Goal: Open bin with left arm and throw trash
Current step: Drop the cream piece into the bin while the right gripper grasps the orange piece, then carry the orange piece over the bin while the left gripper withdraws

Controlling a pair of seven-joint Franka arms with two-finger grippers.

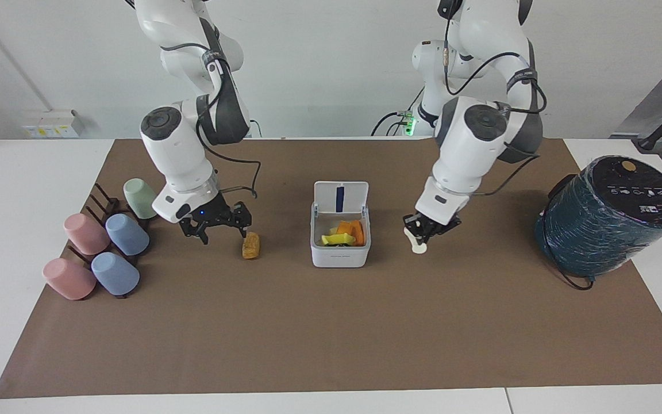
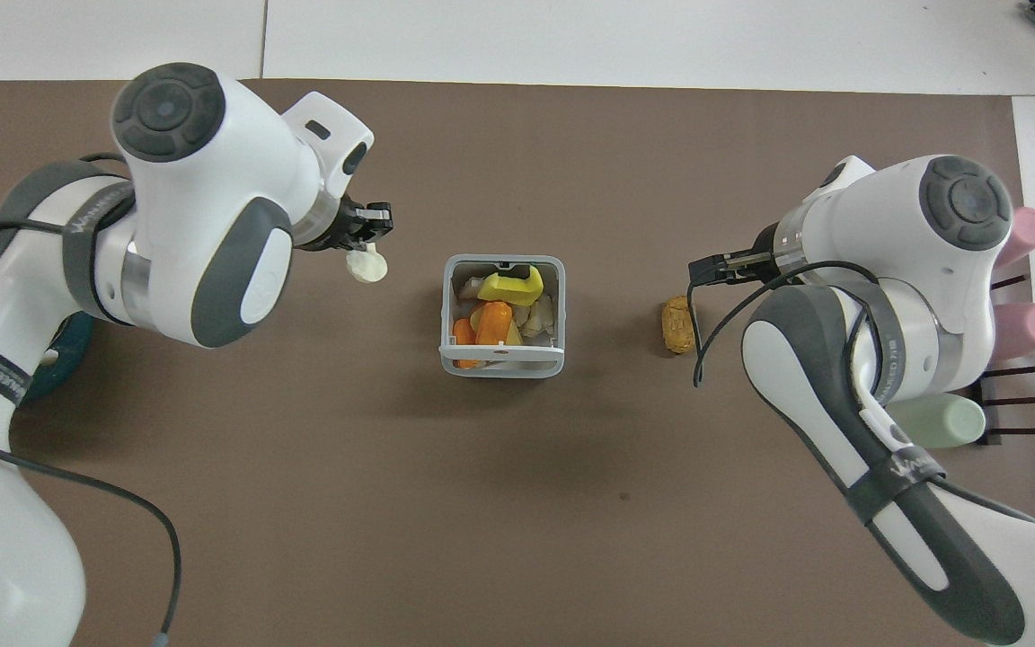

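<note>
Small white square plastic bin (image 1: 339,244) stood lid-up, holding yellow and orange lumps, left gripper (image 1: 423,230) pinched a creamy white lump (image 1: 417,246) in the air beside the bin, right gripper (image 1: 216,224) spread wide and empty by the orange-brown lump (image 1: 250,245) lying beside the bin toward the right arm's end.

Brown mat (image 1: 331,339) covering the white table (image 1: 20,172). Dark teal cylinder (image 1: 607,215), black-topped, at the left arm's end. At the right arm's end, a dark rack (image 1: 104,204), seemingly wire, holding tipped cups: pink (image 1: 68,278), blue (image 1: 115,273), green (image 1: 142,198).
</note>
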